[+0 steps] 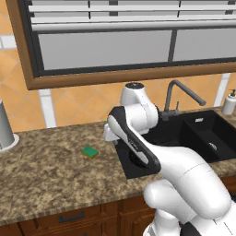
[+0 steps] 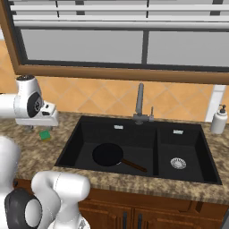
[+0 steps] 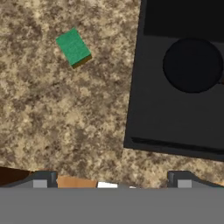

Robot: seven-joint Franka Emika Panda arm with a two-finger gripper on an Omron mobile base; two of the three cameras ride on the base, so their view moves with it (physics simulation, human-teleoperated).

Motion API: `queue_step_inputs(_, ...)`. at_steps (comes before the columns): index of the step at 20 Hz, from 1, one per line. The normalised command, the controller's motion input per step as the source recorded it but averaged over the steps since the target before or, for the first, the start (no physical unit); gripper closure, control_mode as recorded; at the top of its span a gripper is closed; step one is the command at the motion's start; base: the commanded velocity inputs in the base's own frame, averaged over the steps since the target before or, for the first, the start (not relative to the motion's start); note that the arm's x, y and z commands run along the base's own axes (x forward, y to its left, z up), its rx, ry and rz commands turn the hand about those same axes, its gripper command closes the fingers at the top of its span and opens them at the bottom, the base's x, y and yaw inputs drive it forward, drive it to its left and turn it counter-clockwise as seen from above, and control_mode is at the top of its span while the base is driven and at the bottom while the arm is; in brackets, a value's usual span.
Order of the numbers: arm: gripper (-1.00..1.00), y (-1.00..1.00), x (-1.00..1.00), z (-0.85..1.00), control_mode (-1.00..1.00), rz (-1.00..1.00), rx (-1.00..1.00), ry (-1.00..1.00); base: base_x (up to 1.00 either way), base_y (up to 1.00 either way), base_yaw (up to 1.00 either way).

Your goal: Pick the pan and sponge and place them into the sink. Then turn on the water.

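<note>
Granite counter (image 1: 46, 170) runs under a wood-framed window (image 1: 115, 41), with orange tile behind it. You have the pan (image 2: 108, 154) already lying flat in the wide basin of the sink (image 2: 71, 143), its brown handle (image 2: 134, 166) pointing toward the divider; in the hand view it shows as a black disc (image 3: 192, 64) on the basin floor. Sponge (image 1: 90, 152) sits green side up on the counter just left of the sink, apart from the rim, nothing touching it. You see it in the hand view (image 3: 73, 47) at upper left and in the right base view (image 2: 45, 134) just below the hand.

Your arm comes up from the base, bends at the elbow out in front of the counter, and the wrist sits above the counter edge by the sink. Hand points straight down at the counter, between sponge and basin. Gripper (image 3: 111, 186) is spread wide, holding nothing, fingertips (image 3: 41, 180) well apart at the bottom of the hand view, high above the surface.

Tap (image 2: 140, 105) stands behind the sink, no stream from it. Soap bottle (image 2: 219, 120) is at the sink's far right corner. Grey canister (image 1: 4, 125) stands at the counter's left end.
</note>
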Motion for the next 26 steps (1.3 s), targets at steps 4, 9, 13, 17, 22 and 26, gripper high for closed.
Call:
queue_step_inputs(4, -1.0, 0.21, 1.0, 0.0, -1.0, 0.4, 0.03, 0.07, 0.0, 0.0, 0.0)
queue_step_inputs(9, -1.0, 0.73, 0.71, 0.0, -1.0, 0.04, -0.09, 0.15, 0.0, 0.0, 0.0)
queue_step_inputs(13, -1.0, 0.69, 0.68, -0.34, -1.0, -0.01, -0.17, 0.13, 0.0, 0.0, 0.0)
queue_step_inputs(17, -1.0, 0.13, 0.45, -0.76, -1.0, 0.0, -0.01, 0.07, 0.0, 0.0, 0.0)
queue_step_inputs(22, -1.0, 0.17, 0.51, -0.65, -1.0, 0.0, 0.0, 0.05, 0.0, 0.0, 0.0)
queue_step_inputs(26, -1.0, 0.39, 0.29, -0.35, -1.0, 0.08, 0.0, 0.03, 0.0, 0.0, 0.0)
